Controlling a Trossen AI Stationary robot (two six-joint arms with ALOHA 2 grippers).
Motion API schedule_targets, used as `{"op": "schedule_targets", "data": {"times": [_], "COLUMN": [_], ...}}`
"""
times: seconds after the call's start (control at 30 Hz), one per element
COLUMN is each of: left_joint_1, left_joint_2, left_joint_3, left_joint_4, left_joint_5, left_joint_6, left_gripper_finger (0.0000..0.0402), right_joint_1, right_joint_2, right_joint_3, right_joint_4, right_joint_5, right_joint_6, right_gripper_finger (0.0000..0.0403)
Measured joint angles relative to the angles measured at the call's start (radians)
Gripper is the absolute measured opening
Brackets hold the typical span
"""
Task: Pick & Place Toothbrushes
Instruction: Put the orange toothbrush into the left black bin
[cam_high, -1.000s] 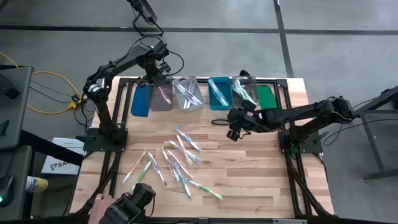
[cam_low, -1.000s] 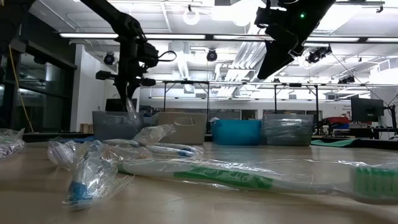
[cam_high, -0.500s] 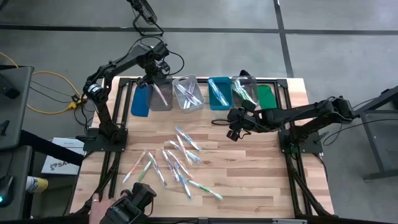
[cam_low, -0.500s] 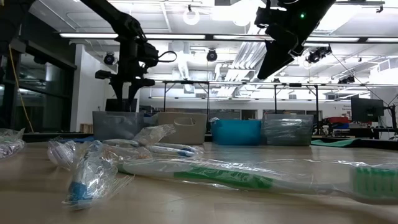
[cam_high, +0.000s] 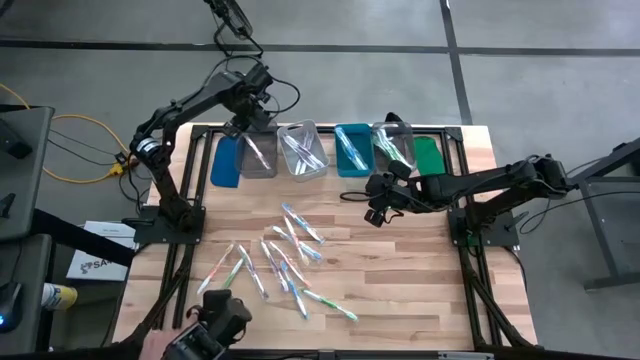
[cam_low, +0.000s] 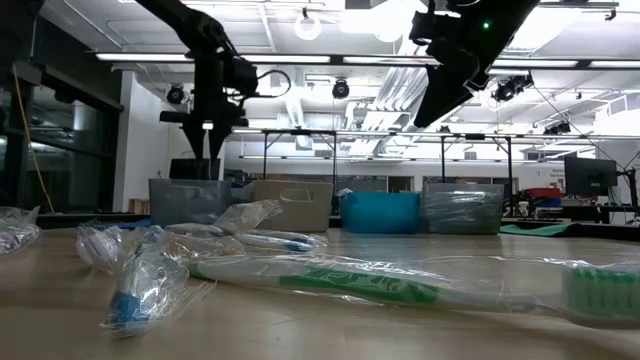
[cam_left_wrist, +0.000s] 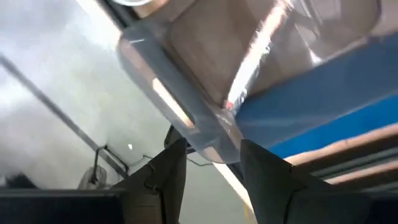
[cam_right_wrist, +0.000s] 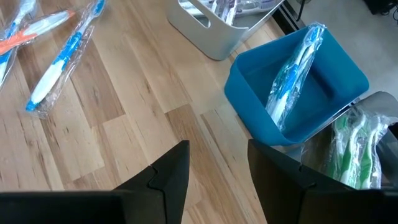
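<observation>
— Where was the pink toothbrush (cam_high: 256, 152)?
— Lying in the grey bin (cam_high: 258, 172), under the left gripper (cam_high: 256, 118), whose fingers stood apart and empty.
— And to finish well?
— Rise straight, clear the rim. The right gripper (cam_high: 377, 205) hovered open, holding nothing, near the loose toothbrushes (cam_high: 285, 255).

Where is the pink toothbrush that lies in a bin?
High view: the pink toothbrush lies in the grey bin, between blue lid and clear bin.

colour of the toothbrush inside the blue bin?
Blue and white toothbrush, wrapped in clear plastic; right wrist view.
</observation>
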Motion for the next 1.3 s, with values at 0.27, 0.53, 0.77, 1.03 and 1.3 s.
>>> {"op": "schedule_targets", "data": {"times": [0.27, 0.53, 0.77, 1.03, 1.3], "left_joint_1": [-0.028, -0.074, -0.149, -0.231, -0.326], "left_joint_2": [-0.065, -0.107, -0.108, -0.141, -0.260], "left_joint_3": [0.000, 0.000, -0.003, -0.067, -0.252], "left_joint_4": [0.001, -0.095, -0.245, -0.285, -0.202], "left_joint_5": [0.088, 0.174, 0.235, 0.359, 0.369], "left_joint_6": [-0.152, -0.305, -0.397, -0.450, -0.557], "left_gripper_finger": [0.0148, 0.0148, 0.0148, 0.0148, 0.0148], "right_joint_1": [0.000, 0.000, 0.000, 0.025, 0.074], "right_joint_2": [0.000, 0.000, 0.000, 0.000, 0.000], "right_joint_3": [0.000, 0.000, 0.000, 0.000, 0.000], "right_joint_4": [-0.001, -0.001, -0.022, -0.077, -0.089], "right_joint_5": [0.000, -0.028, -0.037, -0.051, -0.050], "right_joint_6": [0.022, 0.028, 0.037, 0.076, 0.100], "right_gripper_finger": [0.0155, 0.0155, 0.0155, 0.0155, 0.0155]}}
